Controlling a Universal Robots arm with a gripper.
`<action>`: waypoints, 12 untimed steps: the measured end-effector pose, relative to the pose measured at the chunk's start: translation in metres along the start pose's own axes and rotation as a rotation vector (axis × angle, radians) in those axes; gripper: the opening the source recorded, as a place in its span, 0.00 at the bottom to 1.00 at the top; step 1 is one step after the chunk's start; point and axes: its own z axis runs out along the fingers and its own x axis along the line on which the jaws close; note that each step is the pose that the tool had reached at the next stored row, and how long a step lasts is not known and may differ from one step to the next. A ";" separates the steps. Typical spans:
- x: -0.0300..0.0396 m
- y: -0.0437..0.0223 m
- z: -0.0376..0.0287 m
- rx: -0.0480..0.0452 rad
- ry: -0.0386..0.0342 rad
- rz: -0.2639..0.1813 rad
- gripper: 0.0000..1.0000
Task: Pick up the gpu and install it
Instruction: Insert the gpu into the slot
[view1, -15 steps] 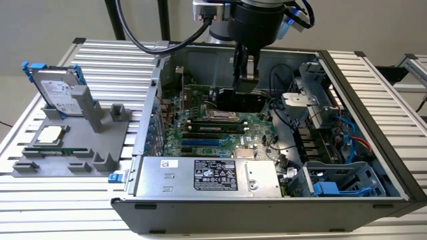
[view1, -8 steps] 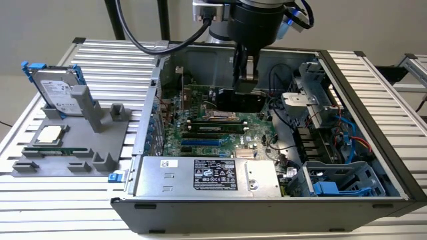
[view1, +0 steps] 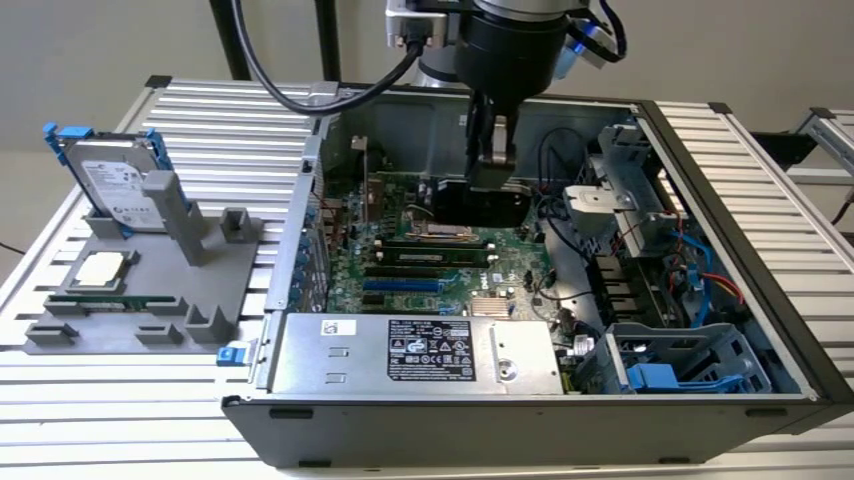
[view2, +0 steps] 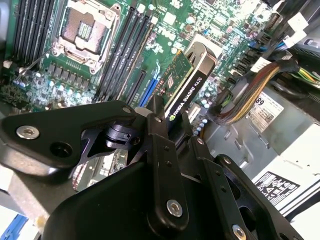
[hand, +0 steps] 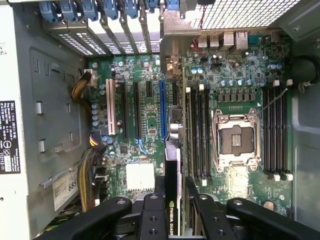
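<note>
The gpu (view1: 475, 203) is a thin black-faced card held on edge inside the open computer case (view1: 747, 210), a little above the green motherboard (view1: 414, 262). My gripper (view1: 489, 158) is shut on its upper edge. In the first wrist view the gpu (hand: 173, 165) appears edge-on between my two black fingers (hand: 152, 212), over the strip between the long blue slot (hand: 162, 107) and the black memory slots (hand: 198, 135). The second wrist view has the gpu (view2: 188, 82) reaching out from my gripper (view2: 175, 131) over the board, its rounded cooler end farthest from the fingers.
The grey power supply (view1: 407, 350) fills the case's near side. A drive cage with blue parts (view1: 681, 365) and cable bundles (view1: 587, 250) sit at the exterior view's right. Outside the case, a grey fixture (view1: 134, 290) carries a hard drive (view1: 114, 180), a processor chip (view1: 100, 270) and a RAM stick (view1: 114, 300).
</note>
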 end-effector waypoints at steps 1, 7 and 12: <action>0.0000 0.0000 0.0003 0.0000 0.0000 0.000 0.00; 0.0000 0.0000 0.0025 0.0000 -0.0001 0.000 0.00; 0.0000 0.0000 0.0047 0.0000 0.0000 0.000 0.00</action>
